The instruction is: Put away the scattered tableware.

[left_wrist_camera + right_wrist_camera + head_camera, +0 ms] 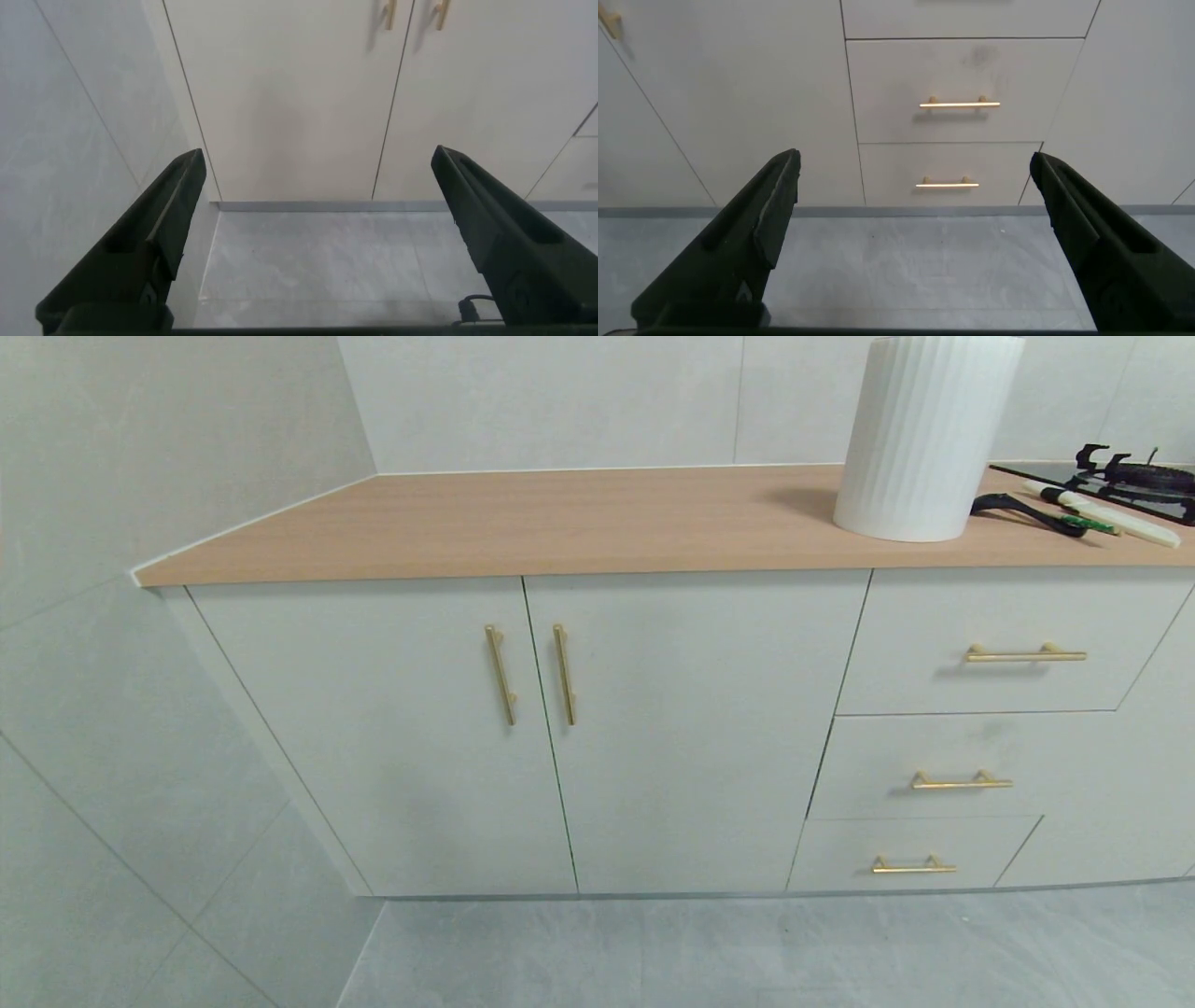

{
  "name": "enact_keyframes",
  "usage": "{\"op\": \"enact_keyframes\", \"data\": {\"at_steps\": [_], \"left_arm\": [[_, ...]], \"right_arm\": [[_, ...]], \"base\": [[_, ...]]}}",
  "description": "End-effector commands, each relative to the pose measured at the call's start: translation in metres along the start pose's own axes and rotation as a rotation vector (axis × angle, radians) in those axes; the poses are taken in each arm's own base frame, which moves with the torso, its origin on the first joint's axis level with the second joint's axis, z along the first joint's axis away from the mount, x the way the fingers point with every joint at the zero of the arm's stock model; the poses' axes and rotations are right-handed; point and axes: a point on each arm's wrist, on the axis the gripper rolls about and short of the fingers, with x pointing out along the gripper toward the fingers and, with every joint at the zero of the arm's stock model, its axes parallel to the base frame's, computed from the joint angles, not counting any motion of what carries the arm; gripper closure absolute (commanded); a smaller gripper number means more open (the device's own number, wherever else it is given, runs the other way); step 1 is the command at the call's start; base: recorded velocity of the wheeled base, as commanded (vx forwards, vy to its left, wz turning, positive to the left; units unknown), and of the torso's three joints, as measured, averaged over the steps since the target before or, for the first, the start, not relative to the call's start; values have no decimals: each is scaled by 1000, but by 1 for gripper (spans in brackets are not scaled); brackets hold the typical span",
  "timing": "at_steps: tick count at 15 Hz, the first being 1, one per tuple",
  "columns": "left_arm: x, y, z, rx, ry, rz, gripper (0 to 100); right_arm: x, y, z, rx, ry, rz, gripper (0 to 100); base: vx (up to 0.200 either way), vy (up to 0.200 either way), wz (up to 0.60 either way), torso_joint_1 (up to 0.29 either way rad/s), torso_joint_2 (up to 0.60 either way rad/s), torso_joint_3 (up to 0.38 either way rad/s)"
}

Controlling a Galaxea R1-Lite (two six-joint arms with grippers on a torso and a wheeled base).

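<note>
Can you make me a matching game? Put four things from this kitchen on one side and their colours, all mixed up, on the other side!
Things:
1. ribbed jar
2. countertop
3. cupboard door handles
4. stove grate

Colours:
A. gold
B. black
C. white
D. wood brown

Right pairs: 1-C, 2-D, 3-A, 4-B.

countertop (523,523): matt wood | drawer handle (1025,654): shiny metal (brass-toned) | canister (924,439): ribbed, matt
</note>
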Motion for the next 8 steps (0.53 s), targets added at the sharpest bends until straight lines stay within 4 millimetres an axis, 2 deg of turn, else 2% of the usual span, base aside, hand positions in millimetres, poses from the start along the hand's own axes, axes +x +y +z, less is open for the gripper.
{"op": "enact_keyframes", "data": {"at_steps": [1, 8], "left_arm": [[0, 0, 0, 0, 0, 1, 0], [0, 0, 0, -1, 0, 1, 0]], "right_arm": [[0, 0, 0, 0, 4, 2, 0], [0, 0, 0, 2, 2, 0, 0]], "base": [[0, 0, 0, 0, 0, 0], [0, -200, 0, 2, 2, 0]]}}
